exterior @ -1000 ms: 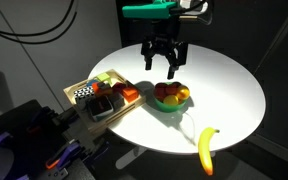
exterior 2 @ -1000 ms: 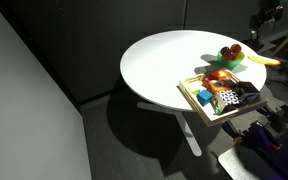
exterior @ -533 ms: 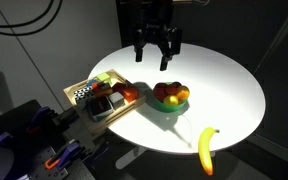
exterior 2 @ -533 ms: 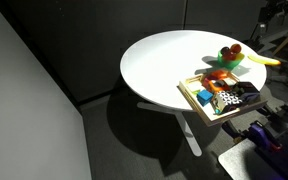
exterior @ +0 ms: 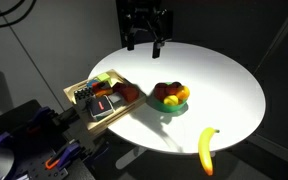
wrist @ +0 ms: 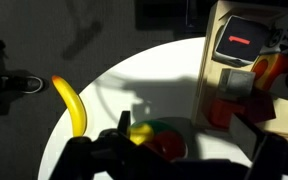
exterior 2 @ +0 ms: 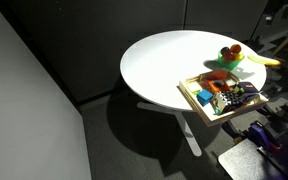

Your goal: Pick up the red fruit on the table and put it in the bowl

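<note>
- So, in an exterior view, the gripper (exterior: 145, 42) hangs high over the far side of the table (exterior: 224, 80). Its fingers are spread apart with nothing between them.
- The red fruit (exterior: 161, 93) is not on the bare tabletop. It lies inside the green bowl (exterior: 172, 106), touching a yellow-orange fruit.
- From the gripper, the bowl lies well below and a little toward the camera side. The wooden tray (exterior: 72, 96) is just beside the bowl, and a banana (exterior: 206, 149) sits apart near the table's front edge.
- From the opposite exterior angle, the bowl (exterior 2: 227, 62) stands at the far rim of the table (exterior 2: 164, 65) with the red fruit (exterior 2: 236, 48) on top of its load. I can't make out the gripper here, so this angle tells me nothing of its state.
- On the wrist camera, the gripper (wrist: 179, 165) looks straight down at the table. Its dark fingers (wrist: 84, 160) sit wide at the bottom corners, empty.
- The bowl (wrist: 156, 126) sits low in the picture between the fingers, with the red fruit (wrist: 169, 146) resting in it. The fruit is round, so no long axis matters.
- With only one arm and the fruit already in the bowl, I judge the placing done. Any further move only has to keep clear of the bowl below.
</note>
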`<state>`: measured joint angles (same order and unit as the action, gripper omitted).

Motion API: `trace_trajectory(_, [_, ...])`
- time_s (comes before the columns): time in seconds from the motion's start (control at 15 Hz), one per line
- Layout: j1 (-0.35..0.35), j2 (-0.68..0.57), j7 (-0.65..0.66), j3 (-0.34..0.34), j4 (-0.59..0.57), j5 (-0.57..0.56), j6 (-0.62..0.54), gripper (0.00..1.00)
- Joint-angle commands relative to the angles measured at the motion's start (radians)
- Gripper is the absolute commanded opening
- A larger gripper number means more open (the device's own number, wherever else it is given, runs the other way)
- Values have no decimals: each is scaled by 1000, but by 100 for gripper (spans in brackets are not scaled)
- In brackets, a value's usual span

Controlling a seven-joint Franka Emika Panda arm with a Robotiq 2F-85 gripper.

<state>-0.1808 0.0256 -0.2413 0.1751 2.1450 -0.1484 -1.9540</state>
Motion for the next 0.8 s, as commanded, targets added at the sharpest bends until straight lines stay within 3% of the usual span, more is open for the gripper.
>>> trace_trajectory(0.0, [4,78,-2,2,71,47,-82,100])
trace_trajectory(0.2, [7,93,9,4,96,82,-153,100])
trace_trajectory(0.27, [5,59,2,4,59,56,-106,100])
trace_trajectory(0.73, [5,54,2,4,62,59,-113,100])
